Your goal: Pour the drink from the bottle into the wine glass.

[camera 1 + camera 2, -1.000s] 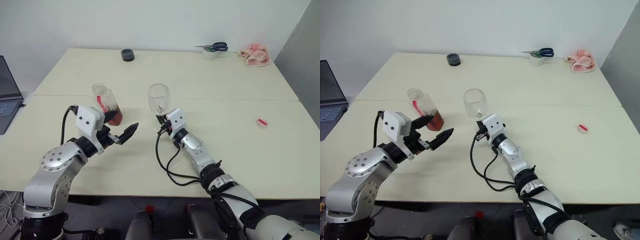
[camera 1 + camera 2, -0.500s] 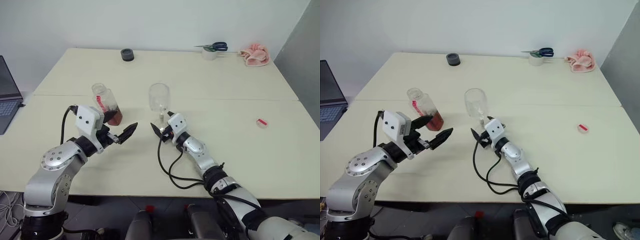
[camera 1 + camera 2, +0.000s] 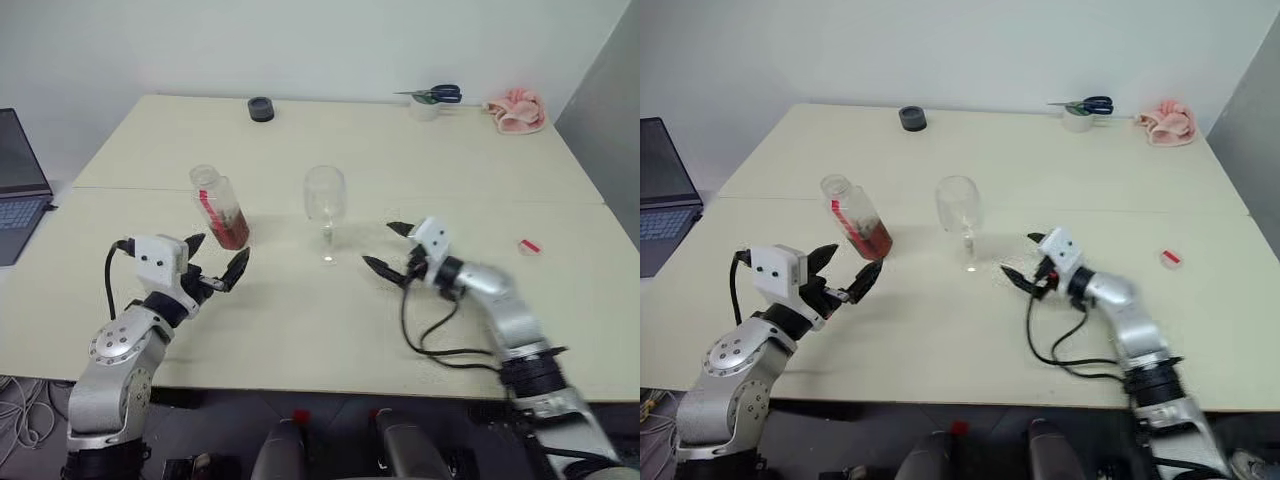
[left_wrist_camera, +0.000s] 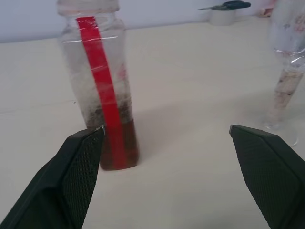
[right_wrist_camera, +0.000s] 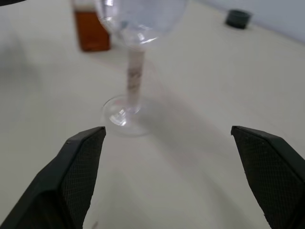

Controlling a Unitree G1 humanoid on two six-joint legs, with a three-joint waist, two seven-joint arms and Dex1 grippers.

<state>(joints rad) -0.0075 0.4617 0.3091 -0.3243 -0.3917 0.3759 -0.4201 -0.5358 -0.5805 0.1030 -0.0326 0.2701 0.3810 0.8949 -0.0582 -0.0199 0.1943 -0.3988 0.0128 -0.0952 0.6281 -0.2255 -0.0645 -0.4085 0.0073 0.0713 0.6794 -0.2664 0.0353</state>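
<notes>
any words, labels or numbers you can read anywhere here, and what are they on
None can be read.
The bottle: its red label strip shows no legible print.
The laptop at the table edge: keys too small to read.
The small red-and-white thing on the table: too small to tell any marking.

I'm looking at two arms in silver-grey metal with rounded, cylindrical segments. Each wrist is carrying a white boxy camera housing, and each gripper — the left gripper (image 3: 213,265) and the right gripper (image 3: 388,247) — is showing two black, tapered fingers (image 4: 71,181) with a fine cross-hatched texture on the inner faces. A black cable is looping loosely from each wrist housing back along the arm. The left shoulder joint is showing a round silver cap ringed with small screws — the right forearm is ending in a black ribbed collar.
</notes>
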